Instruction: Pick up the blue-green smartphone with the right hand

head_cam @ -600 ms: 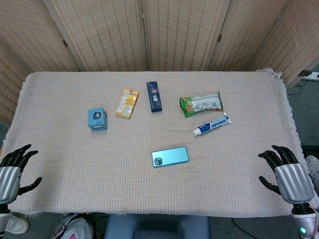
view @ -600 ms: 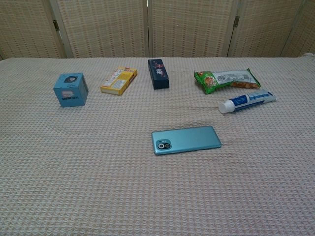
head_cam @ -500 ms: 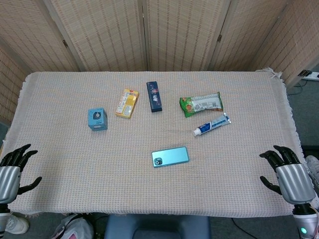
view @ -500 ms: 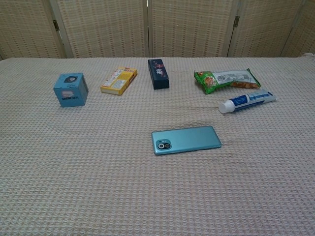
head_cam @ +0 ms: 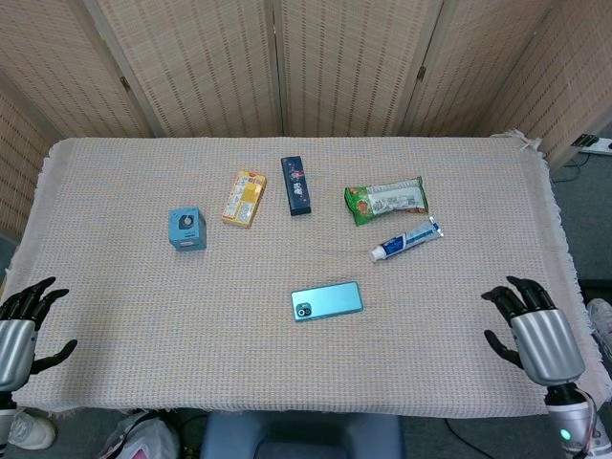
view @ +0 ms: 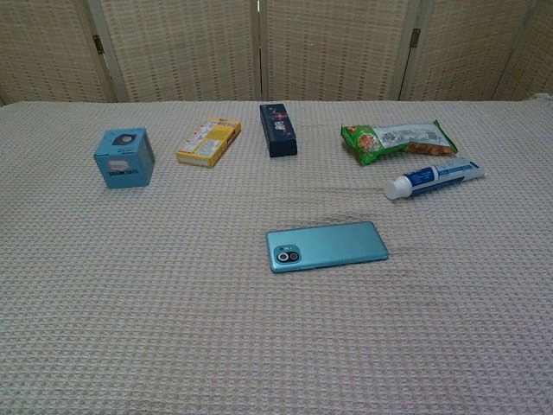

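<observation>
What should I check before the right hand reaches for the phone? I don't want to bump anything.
1. Phone lies flat with bare cloth all around it: ok.
2. Right hand holds nothing, fingers apart: ok.
3. Path from the right hand to the phone crosses only bare tablecloth: ok.
4. Toothpaste, the nearest item, lies apart from the phone: ok.
5. Left hand is at the left edge, out of the way: ok.
6. Phone's grip on the cloth: cannot tell.

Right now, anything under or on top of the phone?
The phone lies flat, camera side up, directly on the woven tablecloth. Nothing rests on it. Its screen side is hidden against the cloth. The right hand is apart from it, at the table's edge.
</observation>
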Available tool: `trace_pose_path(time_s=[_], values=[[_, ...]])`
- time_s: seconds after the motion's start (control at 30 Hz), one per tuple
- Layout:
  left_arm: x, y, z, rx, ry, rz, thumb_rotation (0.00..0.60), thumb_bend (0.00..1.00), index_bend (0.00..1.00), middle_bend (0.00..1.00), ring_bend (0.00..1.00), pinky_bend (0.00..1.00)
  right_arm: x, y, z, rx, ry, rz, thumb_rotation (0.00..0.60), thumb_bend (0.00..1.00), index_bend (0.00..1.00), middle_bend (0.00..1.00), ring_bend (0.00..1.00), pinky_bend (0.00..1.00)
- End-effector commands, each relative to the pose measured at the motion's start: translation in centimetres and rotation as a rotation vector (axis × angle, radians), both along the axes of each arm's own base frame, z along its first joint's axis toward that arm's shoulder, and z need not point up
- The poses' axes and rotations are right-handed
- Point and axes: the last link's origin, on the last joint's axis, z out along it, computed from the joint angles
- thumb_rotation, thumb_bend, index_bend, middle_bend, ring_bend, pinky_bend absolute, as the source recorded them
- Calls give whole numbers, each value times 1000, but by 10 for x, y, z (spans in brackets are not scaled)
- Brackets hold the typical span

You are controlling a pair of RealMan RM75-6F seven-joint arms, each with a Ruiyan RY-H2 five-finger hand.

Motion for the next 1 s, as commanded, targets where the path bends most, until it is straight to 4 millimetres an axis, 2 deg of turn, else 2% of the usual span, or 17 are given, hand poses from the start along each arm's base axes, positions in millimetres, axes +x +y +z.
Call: trace_pose_path(time_s=[0.03, 0.33, 0.43, 0.67, 0.83, 1.0], values=[[-1, -1, 1, 3, -2, 3, 600, 212, 234, 145, 150, 195, 7, -14, -17, 38, -6, 27, 600, 227, 343, 325, 190, 218], [-5, -5, 6, 13, -6, 11, 600, 211, 234, 145, 150, 195, 29, -60, -90, 202, -15, 75, 600, 61, 344, 324, 190, 218], [-6, -6, 7, 14, -7, 12, 600, 211, 234, 145, 150, 195, 38, -79, -119, 251, -18, 80, 600, 52, 344, 325, 190, 218], [-11, -10, 11, 23, -8, 24, 600, 211, 234, 145, 150, 195, 58, -111, -173, 312, -19, 91, 600, 51, 344, 344, 190, 218], [-16, -12, 14, 31, -7, 38, 600, 212, 234, 145, 150, 195, 69, -123, -202, 355, -18, 97, 600, 51, 343, 349, 190, 218], [-19, -14, 14, 30, -6, 48, 600, 211, 234, 145, 150, 195, 78, -130, -218, 376, -5, 108, 600, 52, 344, 353, 190, 218]])
